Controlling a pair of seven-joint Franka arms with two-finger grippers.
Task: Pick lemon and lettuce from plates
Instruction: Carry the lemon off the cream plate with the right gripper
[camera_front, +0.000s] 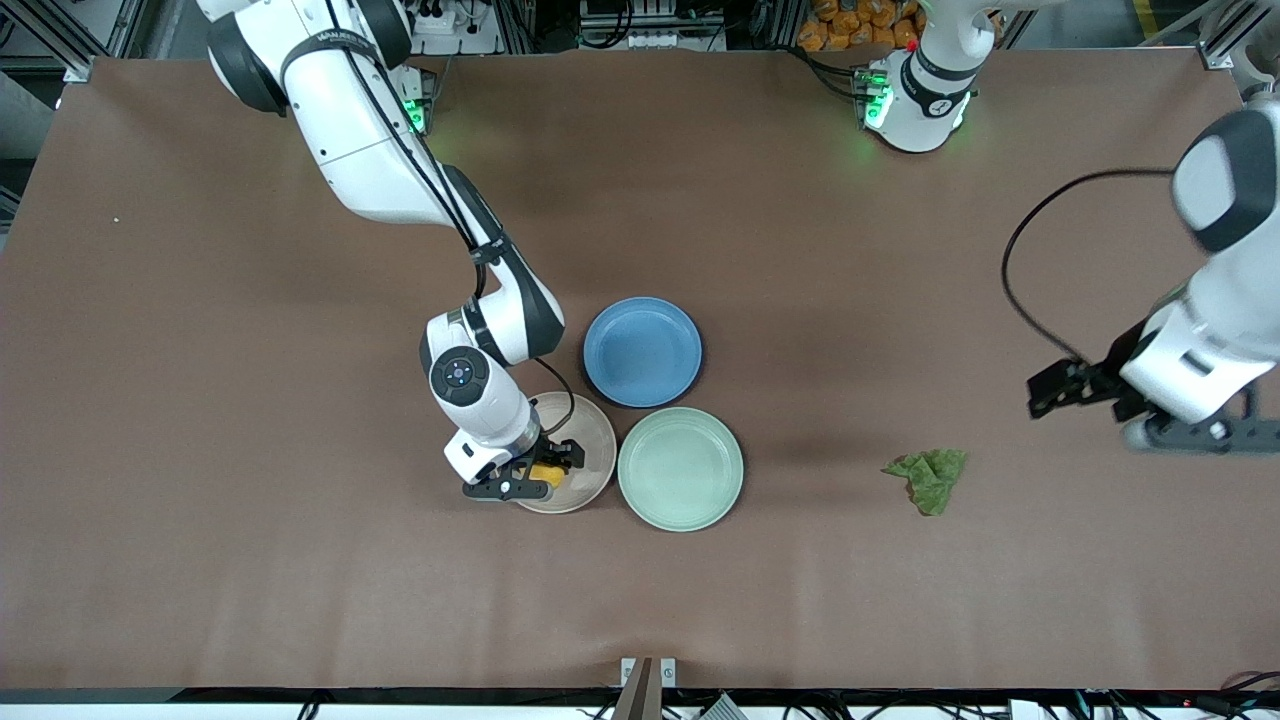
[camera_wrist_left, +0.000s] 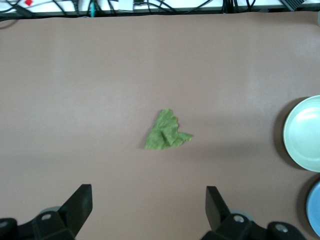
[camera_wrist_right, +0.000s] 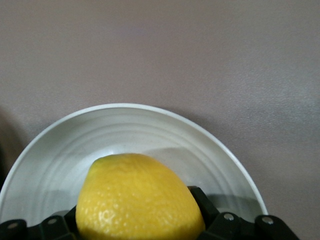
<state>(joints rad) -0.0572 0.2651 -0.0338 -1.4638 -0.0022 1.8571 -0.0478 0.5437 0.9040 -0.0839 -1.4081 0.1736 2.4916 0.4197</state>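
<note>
Right gripper (camera_front: 541, 472) clasped the lemon (camera_wrist_right: 141, 197) over the beige plate (camera_front: 597, 437).
Lifting straight up seemed best; left gripper (camera_wrist_left: 145, 210) moved, fingers wide, over the table near the lettuce (camera_wrist_left: 166, 131).

1. Three plates on the counter: one beige-pink plate (camera_front: 590, 440), one mint green plate (camera_front: 680, 469), one blue plate (camera_front: 642, 351).
2. One lemon (camera_front: 547, 473).
3. One lettuce (camera_front: 929, 477) piece.
4. Two robot arms, each with one claw: the right claw (camera_front: 535, 472) and the left claw (camera_front: 1180, 432).
</note>
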